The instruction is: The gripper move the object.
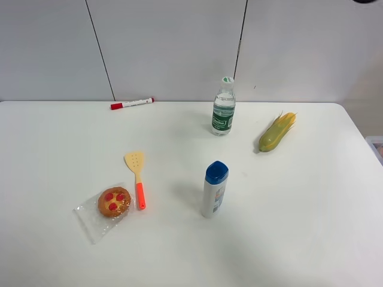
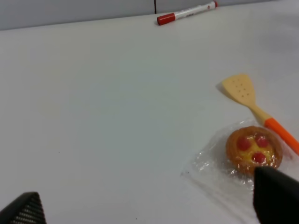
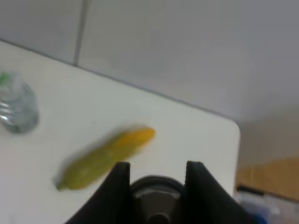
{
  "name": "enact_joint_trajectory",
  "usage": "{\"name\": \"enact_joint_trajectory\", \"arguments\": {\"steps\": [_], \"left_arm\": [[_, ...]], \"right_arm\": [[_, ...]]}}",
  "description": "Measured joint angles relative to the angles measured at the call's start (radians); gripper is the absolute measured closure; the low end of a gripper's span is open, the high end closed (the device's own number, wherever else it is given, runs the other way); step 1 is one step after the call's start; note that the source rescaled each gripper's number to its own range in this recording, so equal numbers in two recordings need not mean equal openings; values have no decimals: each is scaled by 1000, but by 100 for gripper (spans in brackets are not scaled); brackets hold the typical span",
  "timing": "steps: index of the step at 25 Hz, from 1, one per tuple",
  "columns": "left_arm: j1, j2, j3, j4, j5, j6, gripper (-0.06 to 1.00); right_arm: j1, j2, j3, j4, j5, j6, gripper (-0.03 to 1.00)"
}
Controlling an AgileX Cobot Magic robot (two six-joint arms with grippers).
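Note:
In the right wrist view my right gripper (image 3: pixel 158 167) holds a small grey-brown cup-shaped capsule (image 3: pixel 155 195) with a wider dark rim between its two dark fingers, above the table's far right part near the corn. The view is blurred. My left gripper (image 2: pixel 149 210) is open wide and empty; its fingertips (image 2: pixel 275 196) show only at the frame's edges, high over the table. Only a dark sliver of my right gripper or what it holds shows in the exterior high view, at the top right edge.
On the white table are a red-capped marker (image 1: pixel 131 103), a water bottle (image 1: pixel 223 107), a corn cob (image 1: pixel 277 132), a blue-capped white bottle (image 1: pixel 214 189), a yellow-orange spatula (image 1: pixel 137 177) and a tart in clear wrap (image 1: pixel 113 203). The table's right edge (image 3: pixel 236 140) lies beyond the corn.

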Motion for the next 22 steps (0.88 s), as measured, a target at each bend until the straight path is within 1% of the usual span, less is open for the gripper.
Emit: {"name": "enact_joint_trajectory", "arguments": {"steps": [5, 8, 10, 11, 14, 16, 18, 19, 22], "left_arm": [[0, 0, 0, 0, 0, 0, -6], [0, 0, 0, 0, 0, 0, -6], [0, 0, 0, 0, 0, 0, -6], [0, 0, 0, 0, 0, 0, -6], [0, 0, 0, 0, 0, 0, -6], [0, 0, 0, 0, 0, 0, -6], [0, 0, 0, 0, 0, 0, -6], [0, 0, 0, 0, 0, 0, -6], [0, 0, 0, 0, 0, 0, -6]], "right_arm": [[-56, -82, 196, 3, 1, 9, 97], [-92, -94, 320, 32, -15, 24, 97], [-126, -96, 394, 53, -90, 33, 97], [-139, -96, 433, 61, -149, 35, 97], [-179, -96, 528, 80, -349, 37, 97], [-190, -96, 589, 80, -496, 41, 97], [-192, -83, 630, 82, -611, 44, 97], [-192, -67, 643, 86, -658, 46, 97], [-194, 11, 648, 107, -753, 72, 97]]}}
